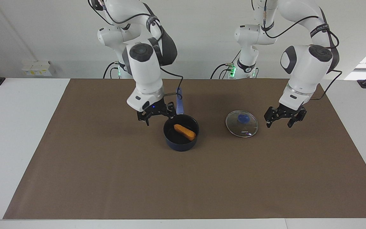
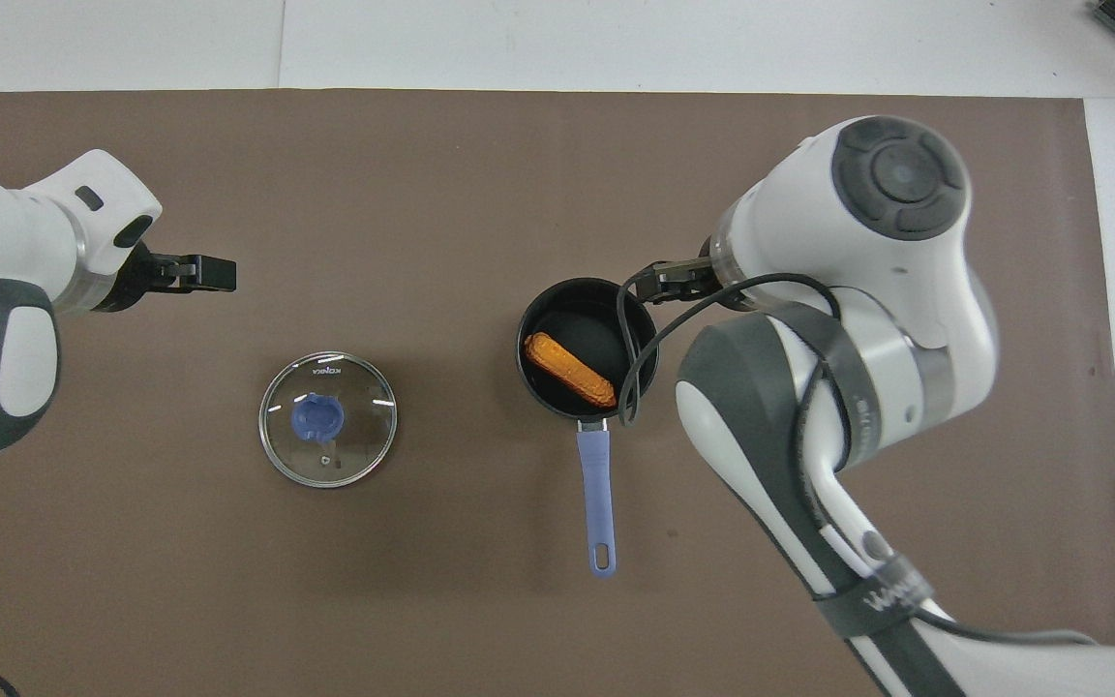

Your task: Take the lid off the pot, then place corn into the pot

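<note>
The dark blue pot (image 1: 180,147) stands uncovered on the mat, its long handle (image 1: 179,105) pointing toward the robots. The orange-yellow corn (image 1: 184,132) lies inside it, slanted across the black bottom; it also shows in the overhead view (image 2: 569,369) in the pot (image 2: 591,324). The glass lid (image 1: 241,124) with its blue knob (image 2: 327,418) lies flat on the mat beside the pot, toward the left arm's end. My right gripper (image 1: 159,118) is open and empty, raised just beside the pot's rim (image 2: 669,281). My left gripper (image 1: 279,124) is open and empty, raised beside the lid (image 2: 209,274).
A brown mat (image 1: 106,175) covers most of the white table (image 1: 17,127). The right arm's cable hangs over the pot's rim in the overhead view (image 2: 627,368). Small white boxes (image 1: 37,67) sit by the wall at the right arm's end.
</note>
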Motion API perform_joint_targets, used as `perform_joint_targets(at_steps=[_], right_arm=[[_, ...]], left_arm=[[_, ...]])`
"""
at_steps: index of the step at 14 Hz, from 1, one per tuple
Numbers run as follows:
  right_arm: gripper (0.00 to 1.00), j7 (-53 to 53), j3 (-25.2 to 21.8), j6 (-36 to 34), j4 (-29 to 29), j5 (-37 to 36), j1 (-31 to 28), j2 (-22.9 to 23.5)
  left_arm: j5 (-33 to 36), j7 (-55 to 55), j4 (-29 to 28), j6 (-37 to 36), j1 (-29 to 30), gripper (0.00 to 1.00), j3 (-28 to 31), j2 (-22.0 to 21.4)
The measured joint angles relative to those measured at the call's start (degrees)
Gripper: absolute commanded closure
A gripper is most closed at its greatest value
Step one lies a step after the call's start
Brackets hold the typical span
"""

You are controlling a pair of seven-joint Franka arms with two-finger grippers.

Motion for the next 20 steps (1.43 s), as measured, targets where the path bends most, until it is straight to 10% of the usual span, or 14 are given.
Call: perform_joint_targets(at_steps=[10,20], right_arm=[[0.00,-5.35,-0.16,-22.49,3.79,-0.24,-13.97,-14.79],[0.00,-9.25,0.24,-25.05,2.83,-5.41,-21.88,-15.77]], left_arm=[[-0.94,3.55,15.78,-23.27,3.73,0.00,-0.11,0.56],[1.77,3.65,25.97,-36.44,3.69,0.00,-0.87,0.37]])
